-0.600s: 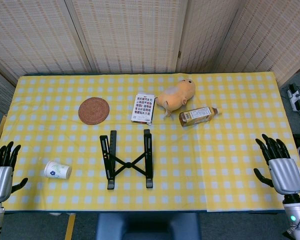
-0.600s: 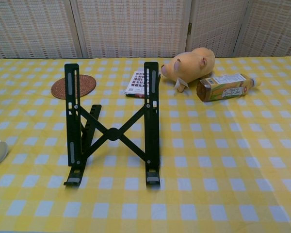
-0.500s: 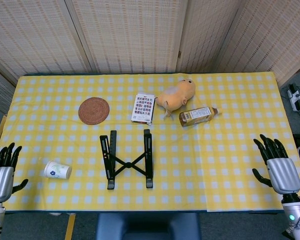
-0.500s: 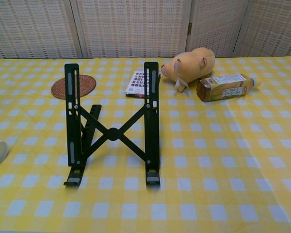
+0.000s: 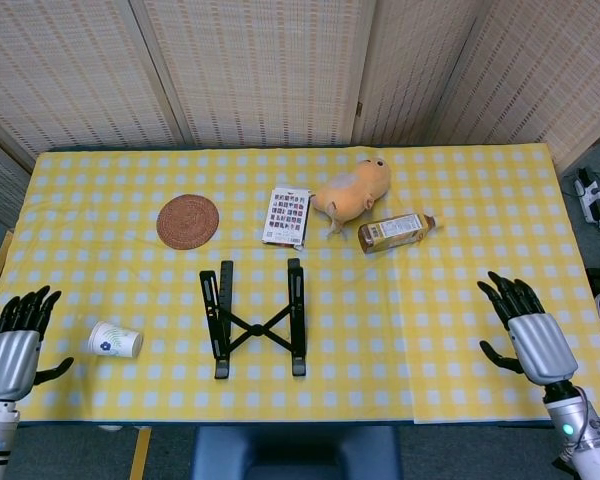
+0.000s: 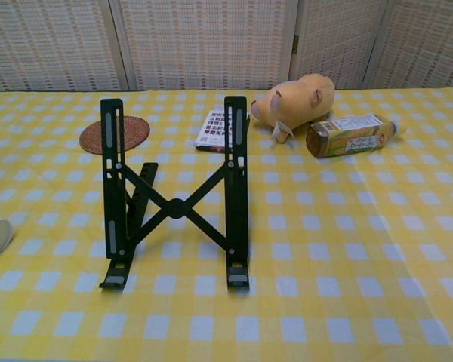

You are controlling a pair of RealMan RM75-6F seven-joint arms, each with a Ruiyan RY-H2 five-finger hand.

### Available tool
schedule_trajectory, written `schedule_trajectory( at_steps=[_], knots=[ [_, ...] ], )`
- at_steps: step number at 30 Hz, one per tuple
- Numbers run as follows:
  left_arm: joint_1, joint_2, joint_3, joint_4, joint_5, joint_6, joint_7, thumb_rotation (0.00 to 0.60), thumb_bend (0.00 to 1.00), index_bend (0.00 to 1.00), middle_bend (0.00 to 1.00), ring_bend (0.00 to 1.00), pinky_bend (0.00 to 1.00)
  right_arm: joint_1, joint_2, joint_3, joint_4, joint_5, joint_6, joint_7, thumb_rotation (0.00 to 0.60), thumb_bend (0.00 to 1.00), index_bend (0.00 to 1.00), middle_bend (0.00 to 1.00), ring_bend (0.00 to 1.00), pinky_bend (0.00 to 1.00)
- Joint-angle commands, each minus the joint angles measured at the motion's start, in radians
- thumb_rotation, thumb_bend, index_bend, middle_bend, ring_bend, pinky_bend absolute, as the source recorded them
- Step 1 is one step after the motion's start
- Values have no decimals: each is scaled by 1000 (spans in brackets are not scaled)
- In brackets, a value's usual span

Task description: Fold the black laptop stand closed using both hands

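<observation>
The black laptop stand [image 5: 256, 322] is standing unfolded at table centre; the left hand [image 5: 12, 352] at eight o'clock and right hand [image 5: 529, 336] at four are hovering empty, fingers spread, probably flanking for a two-sided squeeze.

Both hands further in over the table edge: left hand [image 5: 10, 355], right hand [image 5: 528, 335].

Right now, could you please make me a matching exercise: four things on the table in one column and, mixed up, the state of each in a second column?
Things:
1. laptop stand
2. paper cup
3. woven coaster
4. left hand

States:
A. lying on its side
B. unfolded, arms crossed in an X
C. open, holding nothing
D. flat, round, brown

Pairs: 1-B, 2-A, 3-D, 4-C
</observation>
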Motion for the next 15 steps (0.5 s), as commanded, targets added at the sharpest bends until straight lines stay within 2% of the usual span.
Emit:
schedule_trajectory(
  at_steps=[1,8,15],
  knots=[
    [-61,32,-2,-24,33,-94,-138,600,209,55,95,50,38,18,6,-3,-1,-26,-8,25,600,335,0,0,20,0],
    [-204,59,-29,-9,35,-316,-426,600,216,66,96,75,109,28,15,-1,-6,-57,19,57,600,334,0,11,31,0],
    [-344,43,-53,54,11,-540,-732,600,215,41,96,81,140,20,20,-2,-6,-60,47,58,600,335,0,17,36,0]
  ],
)
